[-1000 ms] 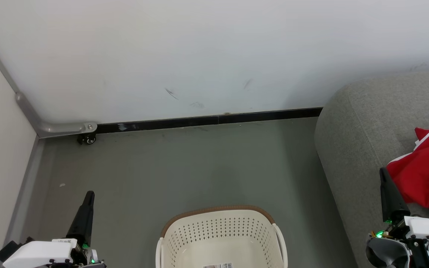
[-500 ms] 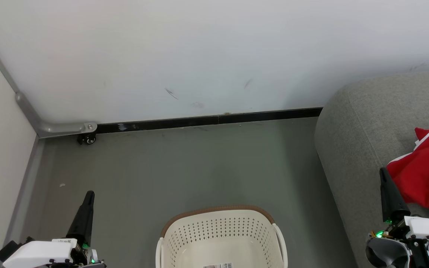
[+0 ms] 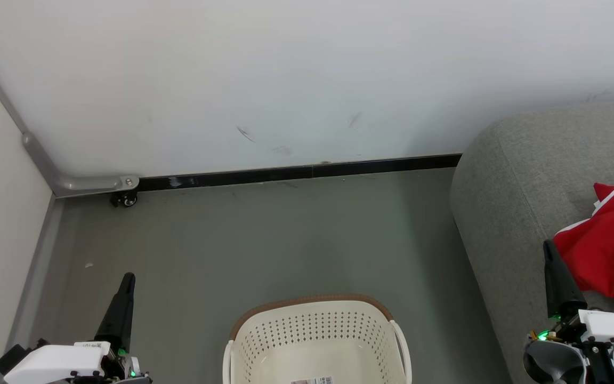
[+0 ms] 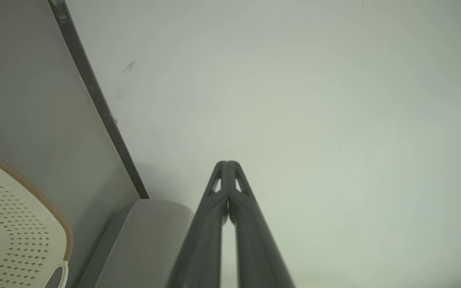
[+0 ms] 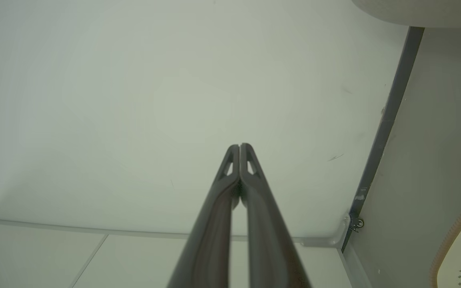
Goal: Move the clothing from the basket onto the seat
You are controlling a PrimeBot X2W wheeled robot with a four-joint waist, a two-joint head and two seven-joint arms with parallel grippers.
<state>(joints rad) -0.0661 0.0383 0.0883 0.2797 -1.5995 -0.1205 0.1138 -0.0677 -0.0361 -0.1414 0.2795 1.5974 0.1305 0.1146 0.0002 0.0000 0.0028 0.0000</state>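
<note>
On the grey seat (image 3: 520,192), crumpled red clothing (image 3: 608,250).

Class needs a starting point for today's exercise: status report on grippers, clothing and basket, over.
Both shut, empty: left gripper, right gripper. Red clothing on the seat; basket bare where visible. Nothing blocking, over.
</note>
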